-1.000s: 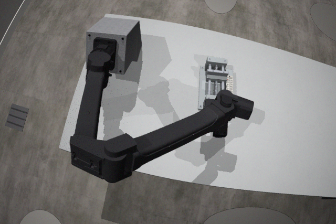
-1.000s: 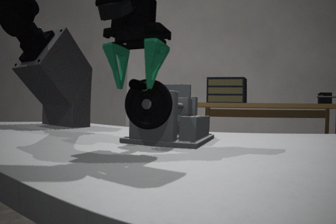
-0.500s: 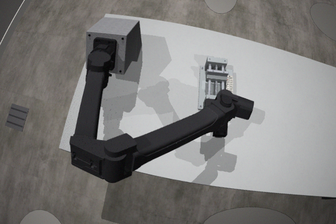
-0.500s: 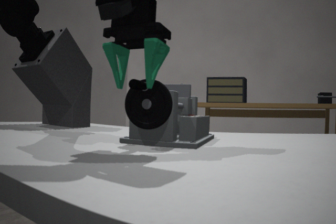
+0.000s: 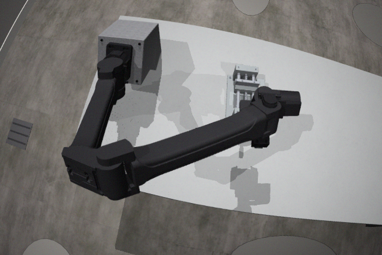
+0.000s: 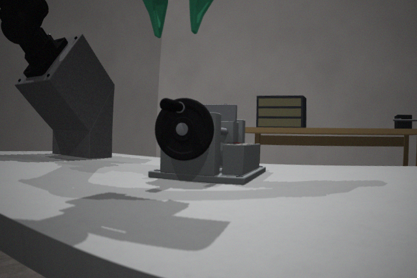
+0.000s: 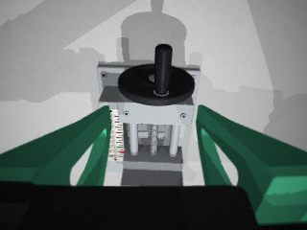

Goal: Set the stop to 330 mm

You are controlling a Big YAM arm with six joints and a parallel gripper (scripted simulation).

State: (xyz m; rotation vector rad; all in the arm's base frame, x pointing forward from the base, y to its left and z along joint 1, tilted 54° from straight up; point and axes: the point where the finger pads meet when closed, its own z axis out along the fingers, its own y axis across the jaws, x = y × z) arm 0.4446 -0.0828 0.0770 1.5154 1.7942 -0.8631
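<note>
My gripper (image 6: 176,34) (image 7: 153,114) is open and empty, its green fingers pointing down high above the stop unit. The black handwheel (image 6: 199,133) (image 7: 139,88) stands upright at the unit's front end, touched by neither finger. Its crank handle (image 6: 171,104) (image 7: 163,67) sits at the wheel's top, to the left in the exterior view. The stop carriage (image 5: 246,82) sits on two rods and a screw. In the wrist view, a red pointer (image 7: 122,152) lies near the lower visible end of the white scale (image 7: 116,134); the numbers are too small to read. The arm hides the wheel in the top view.
The unit's base plate (image 5: 229,91) (image 6: 195,178) lies on the white table (image 5: 323,153) (image 6: 320,234). The arm's grey pedestal (image 5: 129,30) (image 6: 84,99) stands at the table's far left. A wooden bench (image 6: 330,131) with a drawer cabinet (image 6: 281,112) stands in the background.
</note>
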